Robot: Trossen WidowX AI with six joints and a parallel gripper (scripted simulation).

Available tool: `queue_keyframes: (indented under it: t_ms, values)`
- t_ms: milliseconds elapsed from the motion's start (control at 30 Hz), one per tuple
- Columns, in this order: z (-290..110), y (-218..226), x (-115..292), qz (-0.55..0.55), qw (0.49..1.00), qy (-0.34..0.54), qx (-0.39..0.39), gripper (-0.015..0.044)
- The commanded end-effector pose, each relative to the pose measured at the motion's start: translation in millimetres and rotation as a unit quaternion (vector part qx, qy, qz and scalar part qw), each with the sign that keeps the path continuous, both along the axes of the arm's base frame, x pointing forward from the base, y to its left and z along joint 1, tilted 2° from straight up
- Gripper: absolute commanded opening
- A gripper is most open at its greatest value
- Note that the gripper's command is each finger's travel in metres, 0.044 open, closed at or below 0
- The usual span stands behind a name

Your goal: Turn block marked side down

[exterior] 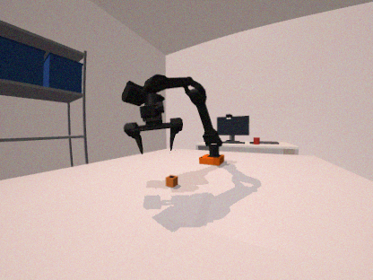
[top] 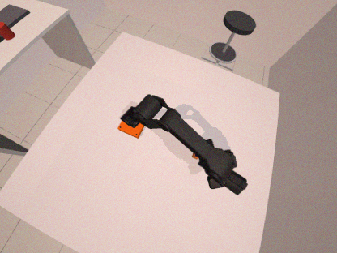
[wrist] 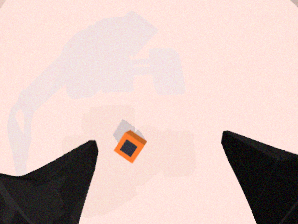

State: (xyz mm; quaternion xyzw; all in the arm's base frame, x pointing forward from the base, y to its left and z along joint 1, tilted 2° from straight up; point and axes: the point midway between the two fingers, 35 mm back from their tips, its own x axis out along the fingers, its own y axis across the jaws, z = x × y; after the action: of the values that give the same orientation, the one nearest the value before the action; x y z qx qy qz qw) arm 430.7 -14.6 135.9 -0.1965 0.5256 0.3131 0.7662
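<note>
A small orange block rests on the white table, with its dark marked side facing up in the wrist view. In the top view only an orange sliver of the block shows beside the arm. My gripper is open and empty. It hangs high above the table, pointing down, with the block below and a little left of the middle between the fingers in the wrist view.
The arm's orange base plate sits on the table. A stool and a side table stand beyond it. A shelf with blue boxes is at the left, and a desk with a monitor is behind.
</note>
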Motion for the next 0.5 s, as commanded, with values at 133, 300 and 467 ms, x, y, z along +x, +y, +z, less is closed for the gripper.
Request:
queue_keyframes:
  t_ms: [133,300,467]
  values:
    - [-26.4,26.6,-43.4,-0.315,0.934,0.136,-0.1,0.044]
    - [-26.4,26.6,-43.4,-0.315,0.934,0.136,-0.1,0.044]
    - [-26.4,27.2,-42.3,-0.315,0.934,0.136,-0.1,0.044]
